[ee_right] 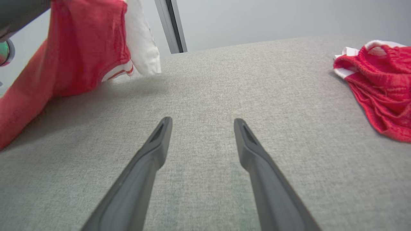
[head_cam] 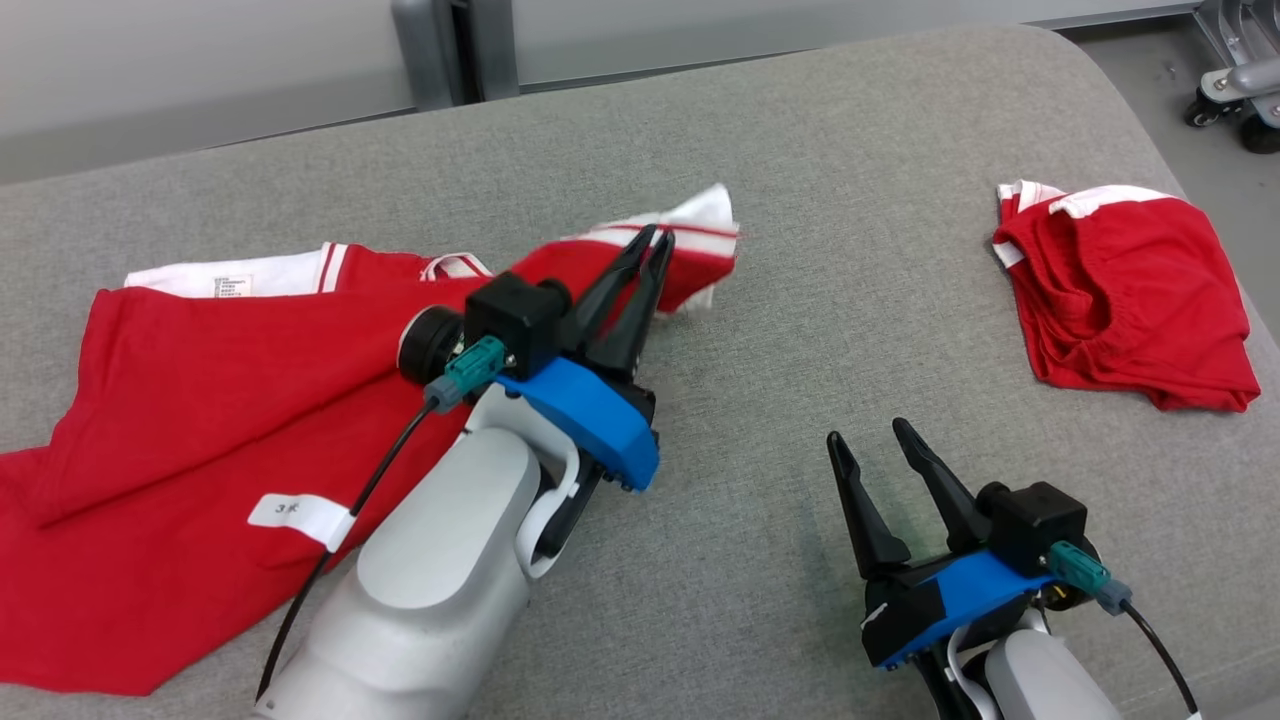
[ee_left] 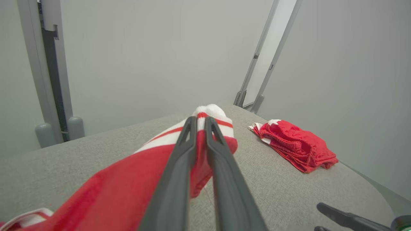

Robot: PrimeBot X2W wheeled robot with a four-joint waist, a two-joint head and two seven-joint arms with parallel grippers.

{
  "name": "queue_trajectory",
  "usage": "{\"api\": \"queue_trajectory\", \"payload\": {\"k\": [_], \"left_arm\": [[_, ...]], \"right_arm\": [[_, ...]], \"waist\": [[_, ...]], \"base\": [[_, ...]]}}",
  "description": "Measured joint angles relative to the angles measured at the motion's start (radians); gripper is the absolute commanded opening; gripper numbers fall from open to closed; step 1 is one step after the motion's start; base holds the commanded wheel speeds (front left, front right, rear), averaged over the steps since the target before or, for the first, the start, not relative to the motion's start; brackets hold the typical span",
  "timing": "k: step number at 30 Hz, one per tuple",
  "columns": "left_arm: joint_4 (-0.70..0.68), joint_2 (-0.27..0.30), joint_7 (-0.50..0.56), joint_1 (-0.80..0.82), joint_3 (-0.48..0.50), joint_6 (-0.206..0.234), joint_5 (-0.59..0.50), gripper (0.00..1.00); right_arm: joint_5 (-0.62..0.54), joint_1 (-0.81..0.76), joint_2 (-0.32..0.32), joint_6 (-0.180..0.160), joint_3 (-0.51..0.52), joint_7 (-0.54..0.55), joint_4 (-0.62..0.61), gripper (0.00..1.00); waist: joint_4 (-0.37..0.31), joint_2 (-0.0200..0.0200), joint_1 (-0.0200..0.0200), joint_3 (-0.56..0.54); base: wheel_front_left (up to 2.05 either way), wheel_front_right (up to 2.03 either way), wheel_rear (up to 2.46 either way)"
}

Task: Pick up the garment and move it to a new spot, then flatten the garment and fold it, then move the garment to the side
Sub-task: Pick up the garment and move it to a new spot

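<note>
A red garment [head_cam: 190,400] with white trim lies spread over the left of the grey padded table [head_cam: 800,200]. My left gripper [head_cam: 655,238] is shut on its white-striped sleeve end [ee_left: 212,120], holding that end lifted off the surface toward the middle. In the right wrist view the raised sleeve [ee_right: 90,45] hangs at the upper left. My right gripper [head_cam: 870,440] stands open low at the front right, nothing between its fingers [ee_right: 154,144], hovering over bare fabric.
A second red piece of clothing [head_cam: 1125,295] with white edging lies bunched at the table's right side; it shows again in the left wrist view [ee_left: 295,144] and the right wrist view [ee_right: 382,96]. A wheeled base [head_cam: 1235,90] stands off the far right corner. A grey post [head_cam: 450,50] rises behind.
</note>
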State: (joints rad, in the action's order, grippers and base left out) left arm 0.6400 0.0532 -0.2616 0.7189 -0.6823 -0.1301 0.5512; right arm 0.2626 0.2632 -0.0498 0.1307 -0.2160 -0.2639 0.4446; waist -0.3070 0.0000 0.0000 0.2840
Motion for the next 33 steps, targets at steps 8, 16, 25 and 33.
{"api": "queue_trajectory", "payload": {"k": [8, 16, 25, 33], "left_arm": [[0.027, 0.001, 0.000, -0.087, 0.105, 0.008, -0.035, 1.00], [-0.023, 0.048, 0.000, -0.295, 0.309, 0.043, -0.103, 1.00], [-0.140, 0.034, 0.000, -0.586, 0.542, 0.070, -0.205, 1.00], [-0.205, 0.004, 0.000, -0.750, 0.672, 0.068, -0.273, 1.00]], "right_arm": [[-0.001, -0.007, 0.000, 0.000, 0.024, 0.000, 0.003, 1.00], [-0.019, -0.033, 0.001, 0.000, 0.050, 0.000, 0.020, 1.00], [-0.035, -0.109, 0.001, 0.000, 0.097, 0.000, 0.045, 1.00], [-0.037, -0.174, 0.001, 0.000, 0.120, 0.000, 0.061, 1.00]], "waist": [[0.047, 0.0000, 0.0000, -0.036], [0.119, 0.0000, 0.0000, -0.114], [0.190, 0.0000, -0.0001, -0.211], [0.225, 0.0000, -0.0002, -0.260]], "base": [[0.00, 0.00, 0.00], [0.00, 0.00, 0.00], [0.00, 0.00, 0.00], [0.00, 0.00, 0.00]]}}
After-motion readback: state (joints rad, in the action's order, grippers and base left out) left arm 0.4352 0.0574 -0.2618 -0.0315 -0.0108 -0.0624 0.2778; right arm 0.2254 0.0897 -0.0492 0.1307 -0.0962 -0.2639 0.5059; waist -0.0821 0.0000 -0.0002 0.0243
